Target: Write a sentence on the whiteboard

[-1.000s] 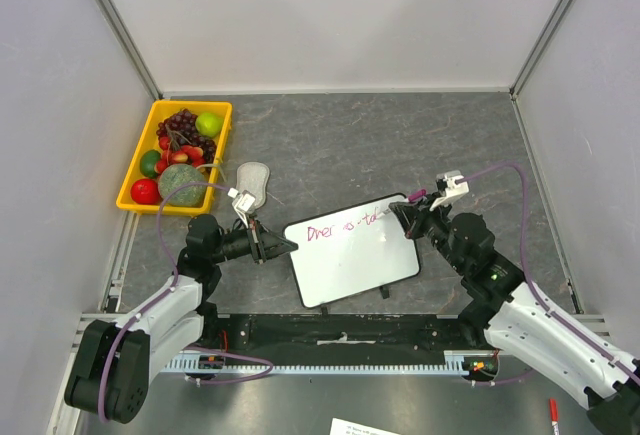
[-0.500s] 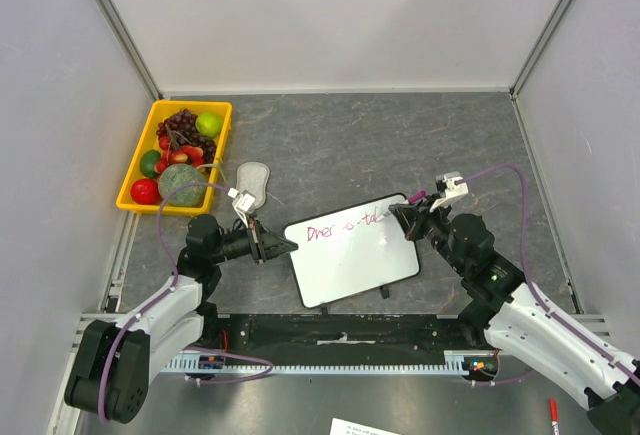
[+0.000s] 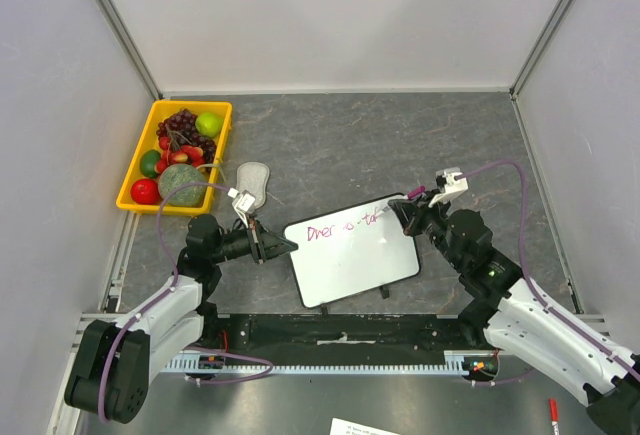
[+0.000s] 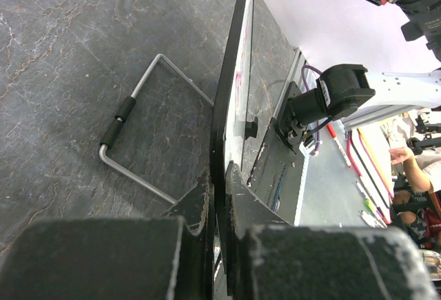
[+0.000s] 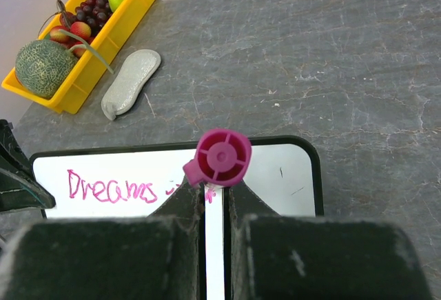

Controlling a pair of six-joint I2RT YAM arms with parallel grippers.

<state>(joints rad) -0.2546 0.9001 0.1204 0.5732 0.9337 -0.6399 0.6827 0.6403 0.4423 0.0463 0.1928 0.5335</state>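
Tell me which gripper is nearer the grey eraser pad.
Left. The left gripper, shut on the whiteboard at its left edge, sits just near-side of the eraser pad. The right gripper, holding the pink marker, is over the board's right end, farther away.

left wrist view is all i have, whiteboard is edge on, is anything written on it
Observer: Yes. In the right wrist view the sentence on the whiteboard starts with "Dreams" in pink; later strokes are partly hidden.
Operator: hidden by what
Observer: A pink marker, its butt end toward that camera, with the right arm's fingers shut on it.
Operator: anything else on the table
Observer: A yellow fruit bin sits at far left, with a grey eraser pad beside it.
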